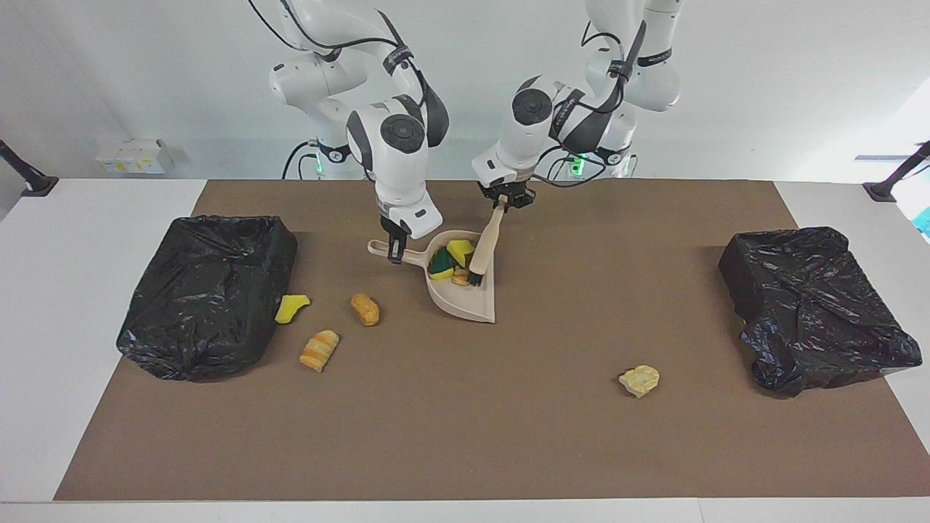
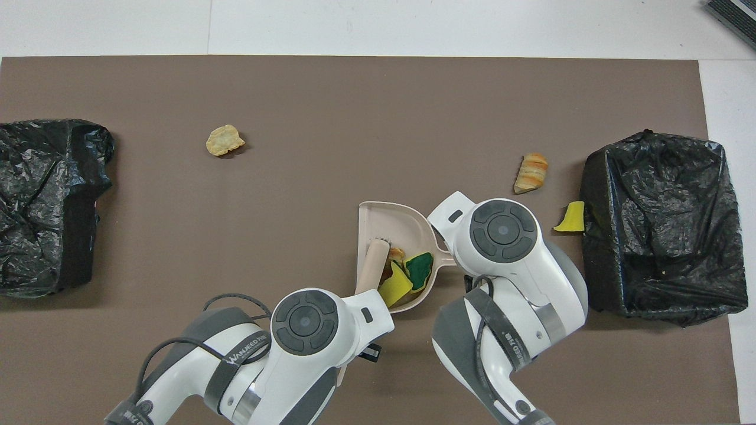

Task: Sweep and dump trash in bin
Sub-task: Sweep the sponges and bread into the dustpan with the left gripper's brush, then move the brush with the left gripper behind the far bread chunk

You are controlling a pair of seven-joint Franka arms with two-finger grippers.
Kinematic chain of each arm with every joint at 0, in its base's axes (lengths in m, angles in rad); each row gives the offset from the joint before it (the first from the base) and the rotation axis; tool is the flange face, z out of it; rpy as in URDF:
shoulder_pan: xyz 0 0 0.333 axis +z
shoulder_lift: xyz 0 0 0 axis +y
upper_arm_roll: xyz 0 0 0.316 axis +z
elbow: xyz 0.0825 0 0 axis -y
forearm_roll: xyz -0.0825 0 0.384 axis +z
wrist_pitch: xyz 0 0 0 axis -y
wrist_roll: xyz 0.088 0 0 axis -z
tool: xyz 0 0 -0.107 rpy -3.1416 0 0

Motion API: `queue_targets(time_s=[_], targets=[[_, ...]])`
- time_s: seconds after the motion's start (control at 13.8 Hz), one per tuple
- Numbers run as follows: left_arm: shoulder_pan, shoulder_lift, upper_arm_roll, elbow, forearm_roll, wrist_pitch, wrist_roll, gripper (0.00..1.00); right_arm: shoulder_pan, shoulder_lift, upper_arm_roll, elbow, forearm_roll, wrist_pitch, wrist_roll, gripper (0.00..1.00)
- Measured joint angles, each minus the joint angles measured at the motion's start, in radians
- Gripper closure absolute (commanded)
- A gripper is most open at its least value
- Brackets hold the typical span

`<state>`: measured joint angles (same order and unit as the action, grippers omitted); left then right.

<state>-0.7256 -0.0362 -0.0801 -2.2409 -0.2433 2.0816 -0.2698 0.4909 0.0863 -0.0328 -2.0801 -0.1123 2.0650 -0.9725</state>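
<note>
Trash (image 1: 452, 263) is sitting three scraps deep in the dustpan (image 1: 468, 299) my right gripper (image 1: 396, 253) has clamped by the handle, left gripper (image 1: 501, 203) closed on the brush (image 1: 482, 250), and I'm guessing any tilt while lifting toward the bin (image 1: 207, 290) spills it.

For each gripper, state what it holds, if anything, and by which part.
The right gripper holds the dustpan by its handle. The left gripper holds the brush by the top of its handle, its bristles down in the dustpan.
</note>
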Motion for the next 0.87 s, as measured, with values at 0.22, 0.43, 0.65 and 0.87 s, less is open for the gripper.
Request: queue_targets(time_s=[0.22, 0.43, 0.65, 0.87], targets=[[0.012, 0.021, 0.019, 0.02, -0.001, -0.03, -0.015, 1.0, 0.0, 0.0, 0.0, -0.001, 0.0, 0.0, 0.0, 1.0], [0.059, 0.027, 0.029, 0.024, -0.001, -0.055, -0.069, 1.0, 0.0, -0.001, 0.0, -0.002, 0.0, 0.0, 0.0, 1.0], [0.124, 0.026, 0.032, 0.062, 0.024, -0.102, -0.102, 1.0, 0.0, -0.001, 0.0, -0.002, 0.0, 0.0, 0.0, 1.0], [0.184, 0.026, 0.034, 0.086, 0.062, -0.114, -0.163, 1.0, 0.0, -0.001, 0.0, -0.003, 0.0, 0.0, 0.0, 1.0]])
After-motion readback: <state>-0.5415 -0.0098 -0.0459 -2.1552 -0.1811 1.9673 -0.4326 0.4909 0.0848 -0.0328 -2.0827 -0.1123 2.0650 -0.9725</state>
